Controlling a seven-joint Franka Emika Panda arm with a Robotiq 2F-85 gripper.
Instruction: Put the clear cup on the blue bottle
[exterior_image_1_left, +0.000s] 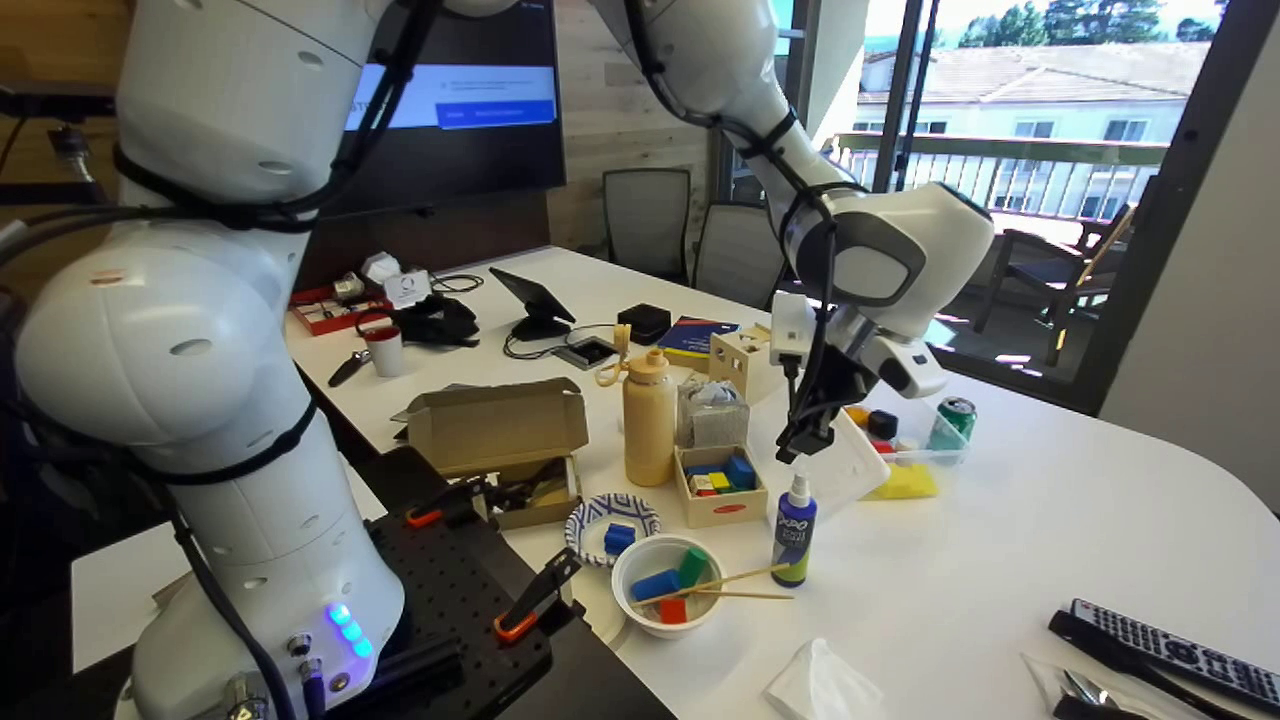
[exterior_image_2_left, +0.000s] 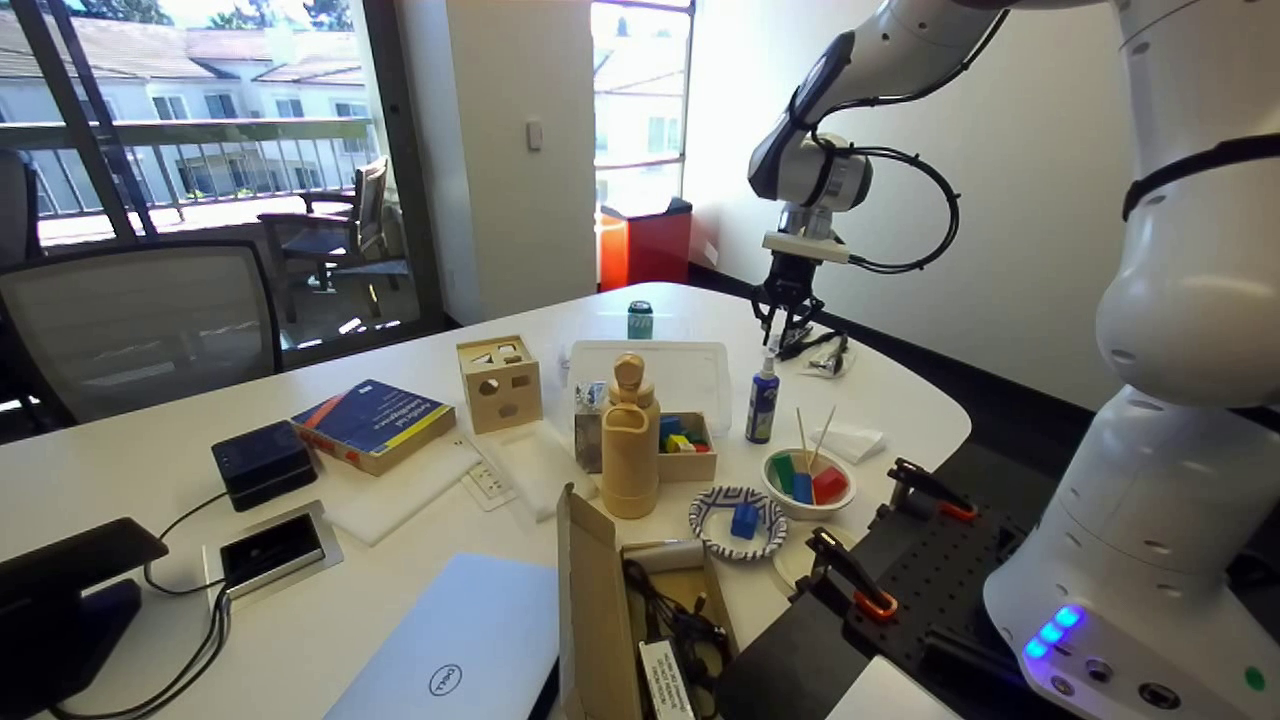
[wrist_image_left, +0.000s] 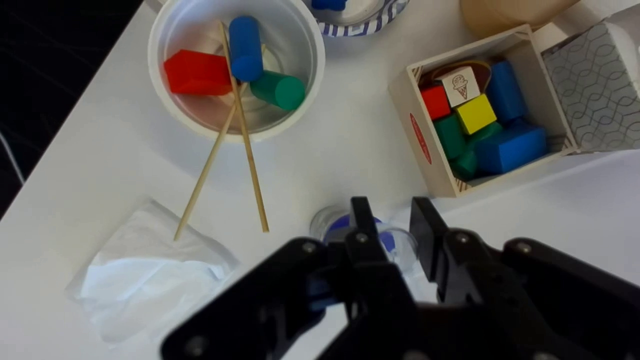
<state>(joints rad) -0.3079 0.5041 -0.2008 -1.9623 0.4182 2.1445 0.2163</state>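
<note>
Blue bottle (exterior_image_1_left: 795, 538): I read "EXPO" in pale letters on the dark label; the smaller print blurs on me.
Laptop lid (exterior_image_2_left: 460, 635): I get "DELL" inside a ring.
Book (exterior_image_2_left: 375, 425): I make out "Artificial Intelligence" on the blue cover.
Wooden box (wrist_image_left: 434, 172): its outer wall carries a red oval (wrist_image_left: 420, 138), with script too small for me.
White strip (exterior_image_2_left: 665, 680): printed lines, too fine for me to read surely.
Wall screen (exterior_image_1_left: 470, 160): I see letters partly covered, and smaller lines illegible from here.
Remote control (exterior_image_1_left: 1180, 655): key marks too small for me.
</note>
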